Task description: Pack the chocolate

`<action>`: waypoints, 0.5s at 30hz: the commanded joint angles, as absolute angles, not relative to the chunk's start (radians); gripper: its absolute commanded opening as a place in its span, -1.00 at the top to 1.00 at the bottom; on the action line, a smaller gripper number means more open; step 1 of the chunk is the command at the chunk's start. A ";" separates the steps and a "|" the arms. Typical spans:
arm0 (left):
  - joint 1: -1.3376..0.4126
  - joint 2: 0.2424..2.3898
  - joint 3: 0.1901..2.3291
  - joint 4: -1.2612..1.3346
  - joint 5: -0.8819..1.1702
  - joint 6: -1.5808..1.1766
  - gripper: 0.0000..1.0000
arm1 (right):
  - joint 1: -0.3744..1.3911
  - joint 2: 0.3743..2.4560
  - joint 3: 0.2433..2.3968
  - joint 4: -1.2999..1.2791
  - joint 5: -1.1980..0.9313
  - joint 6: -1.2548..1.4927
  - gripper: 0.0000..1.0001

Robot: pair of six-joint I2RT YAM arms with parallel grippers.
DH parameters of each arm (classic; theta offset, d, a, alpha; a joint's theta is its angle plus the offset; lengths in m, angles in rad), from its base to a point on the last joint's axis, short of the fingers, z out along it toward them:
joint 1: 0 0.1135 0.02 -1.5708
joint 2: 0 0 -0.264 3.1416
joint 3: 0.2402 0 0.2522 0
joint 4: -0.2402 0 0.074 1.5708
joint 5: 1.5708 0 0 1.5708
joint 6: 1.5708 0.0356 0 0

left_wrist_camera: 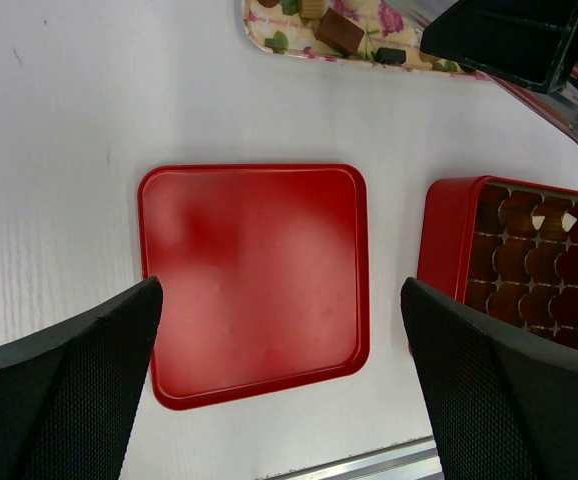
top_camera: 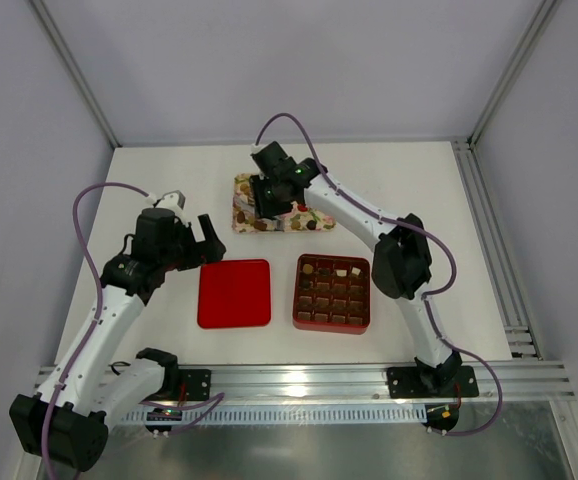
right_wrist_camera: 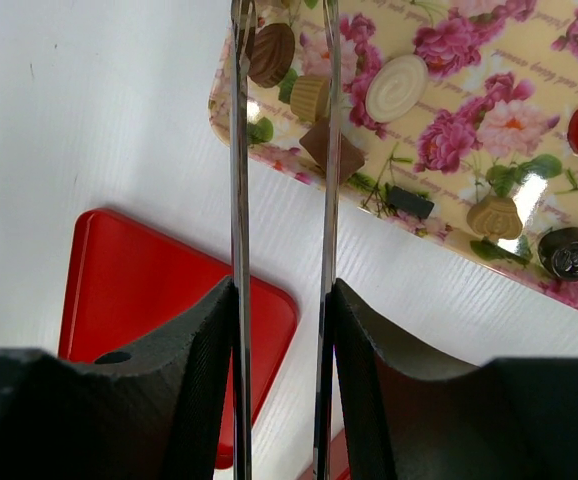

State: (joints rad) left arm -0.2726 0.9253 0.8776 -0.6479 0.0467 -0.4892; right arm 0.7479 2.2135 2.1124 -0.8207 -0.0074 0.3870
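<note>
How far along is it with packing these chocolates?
Started, not finished. The red box holds two cream pieces; its other cells are too dark to judge. The right gripper holds tongs over the floral tray, where several chocolates lie loose. The left gripper hovers open above the lid.

This is a robotics lab test cell. A white table (top_camera: 169, 180) stands inside plain pale walls (top_camera: 289, 60), with aluminium frame posts (top_camera: 74, 72) at 11 and 1 o'clock. At 6 o'clock, an aluminium rail (top_camera: 309, 378) carries two bolted robot arms (top_camera: 104, 315) with loose purple cables (top_camera: 77, 215).
</note>
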 commanded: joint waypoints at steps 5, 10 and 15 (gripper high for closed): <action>-0.268 0.904 0.900 -0.637 0.057 -0.482 -1.00 | 0.759 2.232 2.195 -0.761 -0.008 0.452 0.13; -0.268 0.904 0.902 -0.637 0.057 -0.482 -0.99 | 0.761 2.253 2.215 -0.764 -0.005 0.472 0.13; -0.268 0.902 0.903 -0.637 0.057 -0.482 -0.99 | 0.768 2.273 2.221 -0.761 -0.005 0.476 0.14</action>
State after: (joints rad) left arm -0.2726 0.9199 0.8776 -0.6479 0.0475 -0.4889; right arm 0.7563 2.2604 2.1727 -0.7990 -0.0067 0.4564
